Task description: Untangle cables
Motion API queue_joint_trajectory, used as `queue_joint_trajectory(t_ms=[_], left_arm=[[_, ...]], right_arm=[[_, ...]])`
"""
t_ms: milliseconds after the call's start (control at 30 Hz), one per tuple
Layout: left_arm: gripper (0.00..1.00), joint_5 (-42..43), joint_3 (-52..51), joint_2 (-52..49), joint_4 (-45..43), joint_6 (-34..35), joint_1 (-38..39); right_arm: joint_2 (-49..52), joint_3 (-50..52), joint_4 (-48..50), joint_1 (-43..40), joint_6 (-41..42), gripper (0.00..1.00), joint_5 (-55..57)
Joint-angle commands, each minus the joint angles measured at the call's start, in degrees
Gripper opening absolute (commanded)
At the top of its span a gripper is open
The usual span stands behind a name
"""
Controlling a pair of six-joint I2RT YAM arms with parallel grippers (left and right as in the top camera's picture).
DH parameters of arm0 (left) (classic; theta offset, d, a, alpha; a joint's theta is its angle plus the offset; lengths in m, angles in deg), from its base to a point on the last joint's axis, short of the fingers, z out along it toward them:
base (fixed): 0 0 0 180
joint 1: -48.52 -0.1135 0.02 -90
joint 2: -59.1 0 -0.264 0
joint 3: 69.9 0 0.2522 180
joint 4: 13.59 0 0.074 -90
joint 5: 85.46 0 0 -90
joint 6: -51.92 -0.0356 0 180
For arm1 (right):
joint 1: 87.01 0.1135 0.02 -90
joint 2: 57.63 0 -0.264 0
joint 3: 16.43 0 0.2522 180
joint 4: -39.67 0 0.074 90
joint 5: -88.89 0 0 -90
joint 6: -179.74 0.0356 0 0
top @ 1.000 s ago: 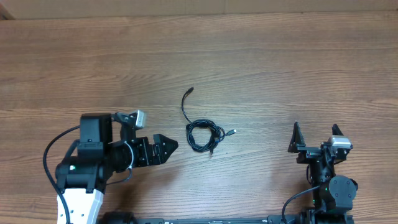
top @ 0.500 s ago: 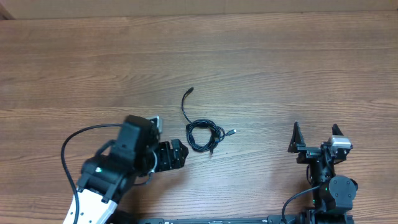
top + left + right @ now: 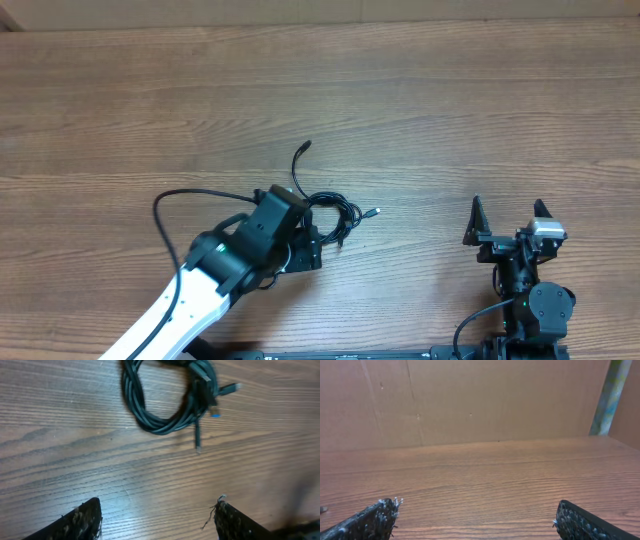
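Note:
The cables [image 3: 335,215] lie as one small black tangled coil at the table's middle, with one tail [image 3: 298,165] curving up and back and a silver plug [image 3: 373,212] sticking out to the right. In the left wrist view the coil [image 3: 155,427] sits just ahead of the fingertips, and a loose end [image 3: 197,440] hangs toward them. My left gripper [image 3: 312,243] [image 3: 157,520] hovers at the coil's near left side, open, with only bare wood between its fingers. My right gripper [image 3: 508,222] [image 3: 475,520] rests open at the front right, far from the coil.
The left arm's thick black wiring [image 3: 175,205] loops out behind its wrist. A brown cardboard wall [image 3: 480,400] stands beyond the wooden table [image 3: 450,110] on the far side, with a grey-green post [image 3: 609,395] at its right.
The left arm has swung right and forward from the front left until its gripper reaches the coil, and its jaws have narrowed a little. The right arm and the cables have not moved.

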Motion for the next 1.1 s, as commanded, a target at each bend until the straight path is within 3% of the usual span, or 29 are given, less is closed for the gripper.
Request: queue_joint_trajectory(t_ms=[0,533,733,933,1067], left_arm=[[0.73,-2.3,0.6,-4.8,-1.2,1.0,0.4],[0.68,-6.3,0.6,-22.4,-16.0,1.0,0.4],[0.56,-6.3,0.6,-27.5,-21.4,1.0,0.4],[0.57,-5.8,0.6,-29.4,-23.3,1.0,0.3],[0.43,-9.0,0.6,-29.8,-23.5,2.0,0.3]], right_arm=[[-0.5,0.6,0.3,-0.2,-0.5,1.0,-0.1],[-0.5,0.6,0.3,-0.2,-0.5,1.0,-0.1],[-0.5,0.6,0.3,-0.2,-0.5,1.0,-0.1],[-0.5,0.6,0.3,-0.2,-0.5,1.0,-0.1],[-0.5,0.6,0.3,-0.2,-0.5,1.0,-0.1]])
